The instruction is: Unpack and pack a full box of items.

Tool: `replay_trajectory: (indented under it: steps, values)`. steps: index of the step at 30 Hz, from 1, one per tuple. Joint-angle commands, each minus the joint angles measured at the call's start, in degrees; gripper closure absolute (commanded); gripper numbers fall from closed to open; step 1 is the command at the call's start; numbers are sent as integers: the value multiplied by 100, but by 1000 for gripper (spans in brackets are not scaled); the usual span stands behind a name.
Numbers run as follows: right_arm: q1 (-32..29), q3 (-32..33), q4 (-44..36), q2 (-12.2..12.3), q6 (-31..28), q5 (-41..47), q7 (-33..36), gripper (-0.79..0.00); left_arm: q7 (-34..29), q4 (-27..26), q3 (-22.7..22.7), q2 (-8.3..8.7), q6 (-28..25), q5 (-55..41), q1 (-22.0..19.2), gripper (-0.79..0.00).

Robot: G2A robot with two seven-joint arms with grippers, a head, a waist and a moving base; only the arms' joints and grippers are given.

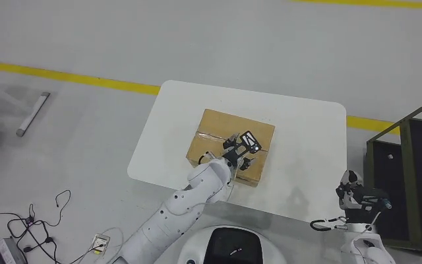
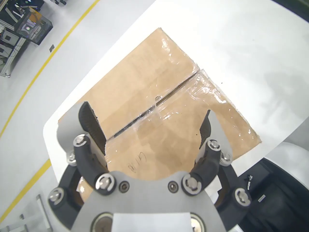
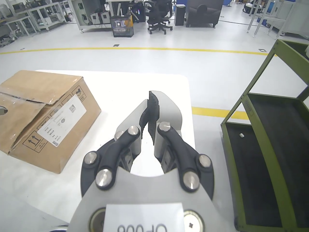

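- The box (image 1: pixel 231 142), centre of the top view, is matt brown cardboard, with glossy, wrinkled clear tape (image 2: pixel 207 90) over its seam.
- A smooth white paper label (image 3: pixel 61 121) is stuck on its side.
- The table (image 1: pixel 297 119) looks smooth, matt white.
- My left gripper (image 2: pixel 148 117) wears ribbed, black, rubbery-looking pads (image 2: pixel 93 124) on dull grey metal fingers.

box (image 1: pixel 224 129): is showing plain brown, with clear glossy tape (image 2: pixel 205 90) and a white label (image 3: pixel 61 121)
table (image 1: pixel 310 145): is showing plain white
cart (image 3: pixel 229 160): is showing olive green, black inside
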Motion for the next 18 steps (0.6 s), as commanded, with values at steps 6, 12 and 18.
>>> replay_trajectory:
  steps: [6,12,18]
  values:
    - [-22,71,-33,-21,-49,42,9,0,-419,350,304,-133,242,191,-268,-785]
    - [-33,139,-75,-37,-132,86,18,0,-612,548,413,-217,339,236,-395,-585]
    - [-58,164,-122,-57,-191,90,30,0,-702,692,445,-274,405,371,-500,-563]
